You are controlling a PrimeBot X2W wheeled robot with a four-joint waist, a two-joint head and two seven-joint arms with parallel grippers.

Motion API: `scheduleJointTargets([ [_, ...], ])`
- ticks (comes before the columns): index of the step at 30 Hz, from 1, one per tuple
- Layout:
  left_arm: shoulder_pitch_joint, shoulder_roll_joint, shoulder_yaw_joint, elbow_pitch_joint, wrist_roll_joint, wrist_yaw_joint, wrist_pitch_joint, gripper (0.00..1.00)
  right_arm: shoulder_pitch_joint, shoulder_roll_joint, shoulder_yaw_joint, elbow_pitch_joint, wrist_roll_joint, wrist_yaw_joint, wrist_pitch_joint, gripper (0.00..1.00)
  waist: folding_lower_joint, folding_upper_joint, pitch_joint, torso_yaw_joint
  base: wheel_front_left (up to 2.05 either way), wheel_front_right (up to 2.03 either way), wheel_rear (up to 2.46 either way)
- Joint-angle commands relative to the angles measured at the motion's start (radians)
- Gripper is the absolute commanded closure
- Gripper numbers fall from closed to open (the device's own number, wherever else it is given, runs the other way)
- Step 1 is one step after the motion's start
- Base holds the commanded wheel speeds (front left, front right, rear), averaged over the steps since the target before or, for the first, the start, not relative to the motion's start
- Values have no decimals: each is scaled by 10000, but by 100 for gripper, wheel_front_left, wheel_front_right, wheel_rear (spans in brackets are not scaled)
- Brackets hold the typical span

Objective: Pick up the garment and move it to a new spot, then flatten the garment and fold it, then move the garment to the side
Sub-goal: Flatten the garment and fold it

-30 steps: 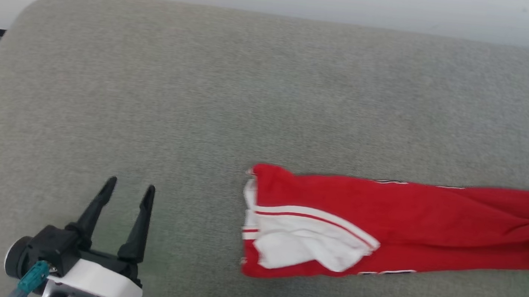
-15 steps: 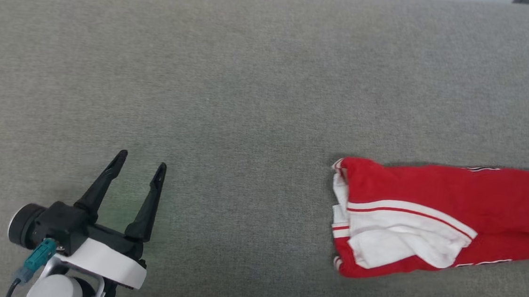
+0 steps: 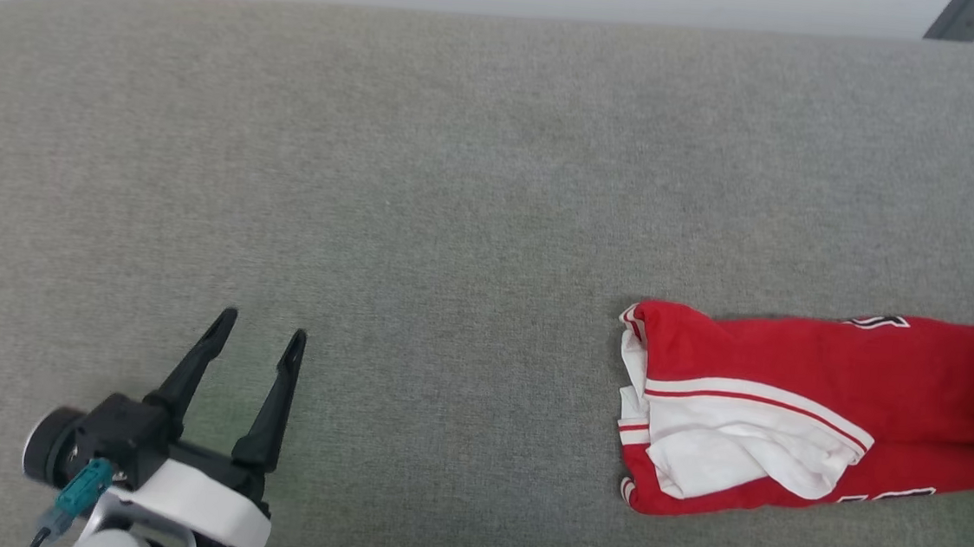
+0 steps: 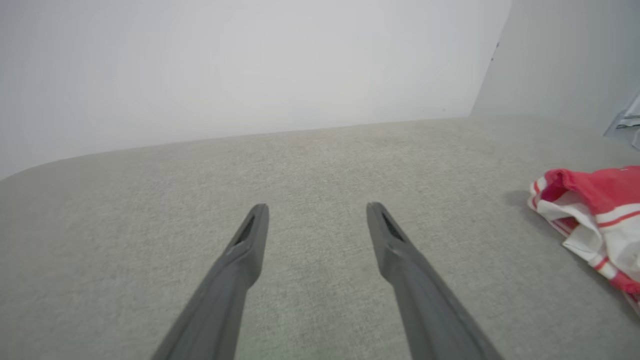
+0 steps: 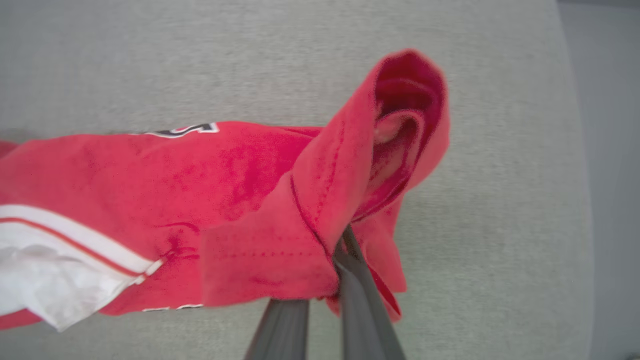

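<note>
Garment (red jersey-style T-shirt, white short sleeves, striped trim) (image 3: 801,368): it is bunched into a long band on the right of the cushion and runs off the head view's right edge.
Cushion (broad grey woven-fabric surface) (image 3: 460,176): bare space is offered to the left of the garment.
Step in hand: a fold of the garment's hem end over toward the sleeve end is judged to be under way.
Left gripper (image 3: 262,325): the jaws are spread wide and nothing is held. It hovers well apart from the garment.
Right gripper (image 5: 340,270): the jaws are pressed together on a red hem fold, which is raised off the cushion in the right wrist view.
How it is done well: the clamp should be kept firm and the fold-over steady, so that the band is not twisted. The sleeve end should be watched for dragging.
White sleeve (image 3: 743,441): it is folded over the near end.
Lettering (black, white-outlined) (image 3: 879,322): only edge fragments are shown; no word or brand can be read.
</note>
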Motion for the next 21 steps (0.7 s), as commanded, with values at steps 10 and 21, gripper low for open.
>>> scheduleJointTargets([
  [10, 706, 2, -5, 163, -469, 9, -52, 0, 449, 809, 2558, -2562, -175, -3, 820, 100, 0, -1, -827, 682, 0, 0, 0],
  [21, 1075, -51, 73, 148, -587, 9, -52, 0, -335, 1546, 4601, -2477, -319, -3, 717, 100, 0, -1, -1180, 1330, 0, 0, 0],
])
